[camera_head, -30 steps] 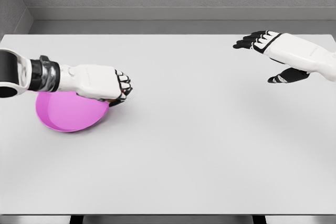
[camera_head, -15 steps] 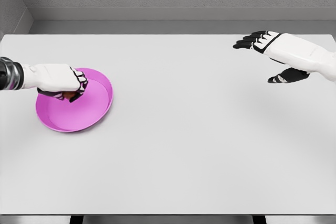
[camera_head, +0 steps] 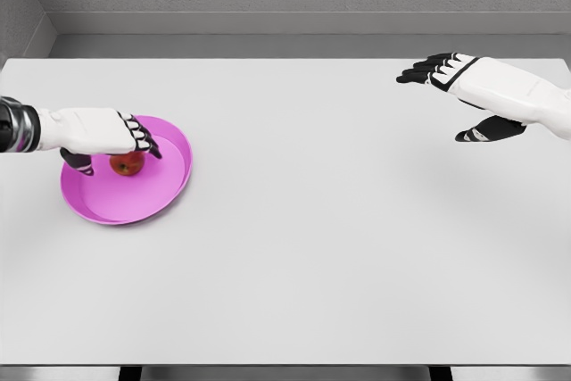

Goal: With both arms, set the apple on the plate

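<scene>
Plate (camera_head: 134, 207): pink, on the white table (camera_head: 339, 247), left side. Apple (camera_head: 128, 164): red, in the plate's rear half. Left hand (camera_head: 98, 136): over the apple, fingers apart, gripping nothing. Right hand (camera_head: 473, 95): far right, raised, fingers spread, empty.

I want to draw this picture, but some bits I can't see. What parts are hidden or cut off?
- Head view: the top of the apple is covered by the left hand, so whether the fingers touch it is unclear.
- Part of the plate rim lies behind that hand.
- The left arm is cut off by the left edge.
- The right hand hovers open; its arm runs off the right edge.
</scene>
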Available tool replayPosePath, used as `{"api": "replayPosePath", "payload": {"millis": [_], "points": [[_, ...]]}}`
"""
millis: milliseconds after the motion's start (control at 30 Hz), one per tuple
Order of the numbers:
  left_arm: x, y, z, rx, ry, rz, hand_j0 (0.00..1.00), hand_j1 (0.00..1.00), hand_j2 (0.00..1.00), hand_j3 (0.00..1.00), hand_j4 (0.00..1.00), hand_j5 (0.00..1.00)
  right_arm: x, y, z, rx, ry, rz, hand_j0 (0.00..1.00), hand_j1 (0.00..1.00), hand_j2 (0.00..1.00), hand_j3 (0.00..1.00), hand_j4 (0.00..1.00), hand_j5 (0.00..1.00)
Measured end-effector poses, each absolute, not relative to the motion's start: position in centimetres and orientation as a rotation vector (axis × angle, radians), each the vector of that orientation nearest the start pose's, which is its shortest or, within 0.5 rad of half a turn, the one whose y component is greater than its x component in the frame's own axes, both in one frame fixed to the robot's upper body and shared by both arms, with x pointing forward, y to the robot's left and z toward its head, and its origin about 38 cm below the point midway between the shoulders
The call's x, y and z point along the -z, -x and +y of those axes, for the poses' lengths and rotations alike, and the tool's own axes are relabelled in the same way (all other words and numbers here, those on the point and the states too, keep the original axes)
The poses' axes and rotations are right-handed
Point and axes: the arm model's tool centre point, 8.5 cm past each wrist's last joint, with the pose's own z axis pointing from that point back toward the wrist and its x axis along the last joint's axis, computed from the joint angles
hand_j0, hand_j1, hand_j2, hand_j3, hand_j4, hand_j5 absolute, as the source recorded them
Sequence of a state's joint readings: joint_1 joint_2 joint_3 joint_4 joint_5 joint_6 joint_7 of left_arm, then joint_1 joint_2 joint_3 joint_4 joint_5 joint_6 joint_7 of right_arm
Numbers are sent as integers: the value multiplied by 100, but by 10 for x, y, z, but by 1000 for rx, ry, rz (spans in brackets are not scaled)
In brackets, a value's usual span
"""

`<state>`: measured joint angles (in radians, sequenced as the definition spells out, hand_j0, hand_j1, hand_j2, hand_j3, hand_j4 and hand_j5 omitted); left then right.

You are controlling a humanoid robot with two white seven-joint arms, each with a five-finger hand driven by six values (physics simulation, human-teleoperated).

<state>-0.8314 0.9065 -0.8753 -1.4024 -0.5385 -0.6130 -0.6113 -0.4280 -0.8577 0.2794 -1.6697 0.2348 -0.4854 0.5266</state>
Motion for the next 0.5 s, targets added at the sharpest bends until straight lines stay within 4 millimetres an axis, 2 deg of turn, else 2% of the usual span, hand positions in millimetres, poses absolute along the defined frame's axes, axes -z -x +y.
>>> {"api": "replayPosePath", "payload": {"millis": [167,300,433,500], "points": [[-202,-435,323,2278,-362,-1120,100,100,100,100,100,100,-271,-400,-323,-1820,460,-1640,100,100,100,100,100,100],[-220,-438,326,2148,-313,-1258,100,100,100,100,100,100,-271,-400,-323,-1821,461,-1640,100,100,100,100,100,100],[-224,-442,345,2036,-310,-1297,100,100,100,100,100,100,-271,-400,-323,-1821,459,-1639,100,100,100,100,100,100],[-220,-442,357,1994,-310,-1287,100,100,100,100,100,100,-271,-400,-323,-1821,459,-1639,100,100,100,100,100,100]]}}
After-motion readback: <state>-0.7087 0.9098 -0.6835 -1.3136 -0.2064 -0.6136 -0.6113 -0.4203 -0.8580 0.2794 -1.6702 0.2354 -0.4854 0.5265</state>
